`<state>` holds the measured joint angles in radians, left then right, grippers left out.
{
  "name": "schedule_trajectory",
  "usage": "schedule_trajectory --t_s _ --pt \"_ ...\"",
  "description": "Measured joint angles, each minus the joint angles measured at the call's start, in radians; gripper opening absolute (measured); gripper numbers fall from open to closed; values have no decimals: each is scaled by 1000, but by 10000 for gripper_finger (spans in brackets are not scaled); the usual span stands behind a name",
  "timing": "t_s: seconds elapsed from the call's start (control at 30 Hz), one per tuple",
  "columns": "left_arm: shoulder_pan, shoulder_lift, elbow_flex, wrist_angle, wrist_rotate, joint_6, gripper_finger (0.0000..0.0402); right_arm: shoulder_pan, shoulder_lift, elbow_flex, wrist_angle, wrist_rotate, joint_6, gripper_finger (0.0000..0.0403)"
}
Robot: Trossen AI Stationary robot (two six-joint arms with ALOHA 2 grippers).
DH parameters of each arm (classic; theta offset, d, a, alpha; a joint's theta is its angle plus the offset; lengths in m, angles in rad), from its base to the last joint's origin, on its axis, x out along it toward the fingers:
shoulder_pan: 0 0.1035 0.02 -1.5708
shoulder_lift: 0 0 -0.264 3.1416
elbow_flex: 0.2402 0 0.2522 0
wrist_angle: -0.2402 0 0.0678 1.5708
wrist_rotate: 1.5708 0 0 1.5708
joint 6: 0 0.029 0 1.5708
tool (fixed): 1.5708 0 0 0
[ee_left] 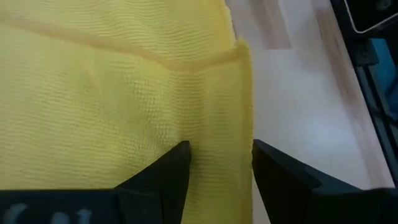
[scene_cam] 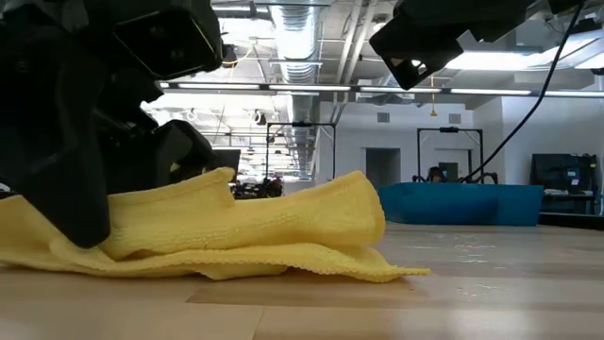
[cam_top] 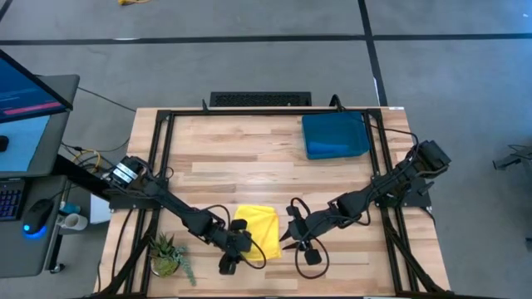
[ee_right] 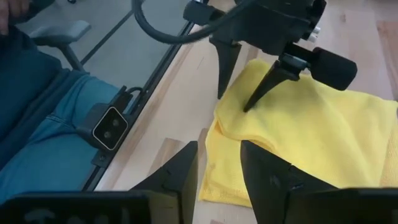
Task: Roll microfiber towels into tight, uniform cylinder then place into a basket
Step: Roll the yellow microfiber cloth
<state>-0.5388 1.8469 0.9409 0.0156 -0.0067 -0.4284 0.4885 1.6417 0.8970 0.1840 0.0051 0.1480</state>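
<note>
Table [cam_top: 249, 158]: pale wood, both arms reaching in over the near half.
Basket [cam_top: 335, 135]: dark teal, far right, well apart from the action.
Yellow towel [cam_top: 259, 229]: rumpled near the front edge, between the pincers.
Left pincer [cam_top: 238, 247]: fingers parted, straddling the towel's edge.
Right pincer [cam_top: 287, 233]: fingers apart, empty, just beside the towel.

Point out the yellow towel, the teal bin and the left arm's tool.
Bright yellow microfiber towel [cam_top: 261, 227]: high view, middle of the cloth.
Dark teal rectangular bin [cam_top: 335, 136]: high view, bin's visible middle.
Left tool [ee_left: 219, 163]: left wrist view, between its open fingertips, over the towel's edge.
</note>
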Motion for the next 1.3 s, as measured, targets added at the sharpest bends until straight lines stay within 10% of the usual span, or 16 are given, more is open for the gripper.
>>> schedule_trajectory --t_s 0.5,1.3 --pt "0 -2 56 -91 -62 43 159 0 0 0 0 0 0 142" --pt "12 -2 141 -100 -60 123 5 22 183 3 80 -6 69 132"
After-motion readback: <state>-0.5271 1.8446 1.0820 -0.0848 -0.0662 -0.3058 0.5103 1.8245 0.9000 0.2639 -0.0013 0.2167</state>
